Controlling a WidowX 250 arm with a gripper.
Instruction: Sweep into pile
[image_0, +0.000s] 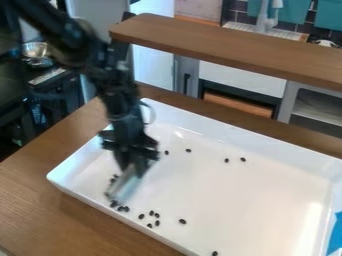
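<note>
The brown table (40, 215) goes along the left and bottom of the frame. On it is the big white tray (247, 200), from the left side to the lower right. The black arm (107, 75) hangs down from the upper left. Its gripper (133, 157) is over the left part of the tray, shut tight on a pale tool (125, 186). The tool leans, with its low end near the tray's left front wall.

The beans (182, 221) are small and dark. Some are right by the tool, a loose bunch is at the lower middle, one is near the bottom edge, and four are spread higher up.

To sweep well, I would keep the tool low and flat and push slowly, so beans do not roll past its ends. The bunch looks like a good spot for the pile. The far four need long, soft pulls.
</note>
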